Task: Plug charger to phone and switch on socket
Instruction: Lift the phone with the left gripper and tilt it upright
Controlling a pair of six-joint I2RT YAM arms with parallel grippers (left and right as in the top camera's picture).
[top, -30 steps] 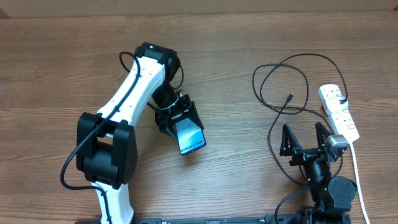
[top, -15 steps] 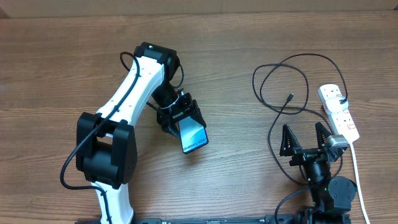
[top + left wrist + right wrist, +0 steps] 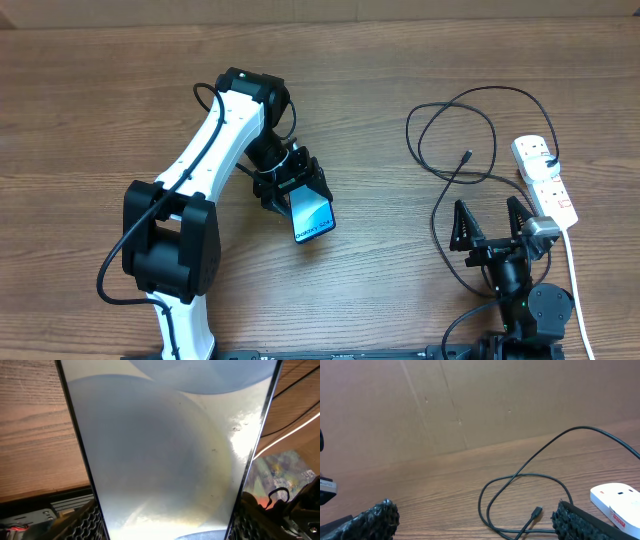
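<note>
A wooden table (image 3: 100,80) fills the overhead view. The white left arm (image 3: 205,150) reaches to mid-table, where the left gripper (image 3: 297,192) is clamped on the edges of the phone (image 3: 312,217), its light blue screen facing up. At the right edge lies the socket (image 3: 545,180). The right gripper (image 3: 490,218) sits spread wide and empty beside it. The charger (image 3: 440,110) loops near the socket, with its connector tip (image 3: 467,156) lying loose on the table.

There is one phone (image 3: 312,218), near the middle of the bench (image 3: 80,80). One charger (image 3: 466,157) and one socket (image 3: 545,178) lie toward the right edge. Grippers are two: the left gripper (image 3: 300,197) and the right gripper (image 3: 488,206).
</note>
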